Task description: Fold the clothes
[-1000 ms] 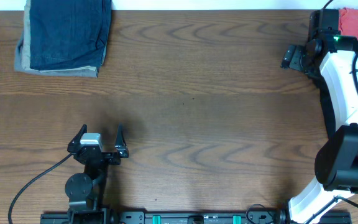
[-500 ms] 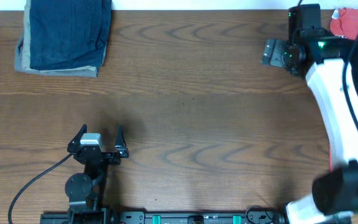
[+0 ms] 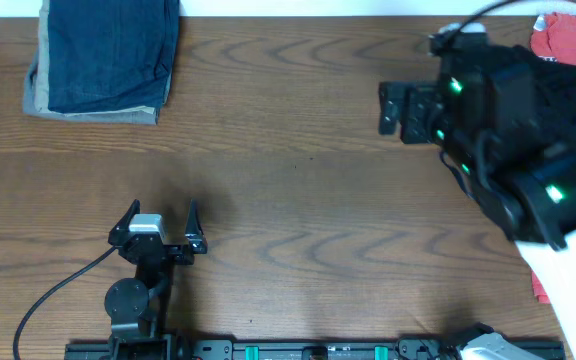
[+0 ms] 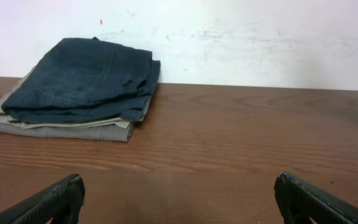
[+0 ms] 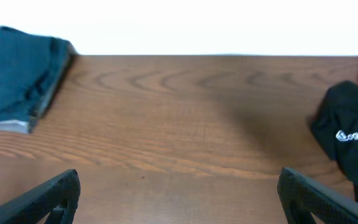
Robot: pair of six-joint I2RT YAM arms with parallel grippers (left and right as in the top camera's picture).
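A folded stack, dark blue jeans on top of a grey garment, lies at the far left corner; it also shows in the left wrist view and the right wrist view. A black garment with a white logo and a red garment lie unfolded at the far right. My left gripper is open and empty, low near the front left. My right gripper is open and empty, raised high over the right half of the table.
The brown wooden table ends at a white wall at the back. The raised right arm hides much of the right side in the overhead view. More red cloth shows at the right edge.
My right arm has swung left, away from the clothes at the far right corner, and risen toward the overhead camera. The left arm and the folded stack have not moved.
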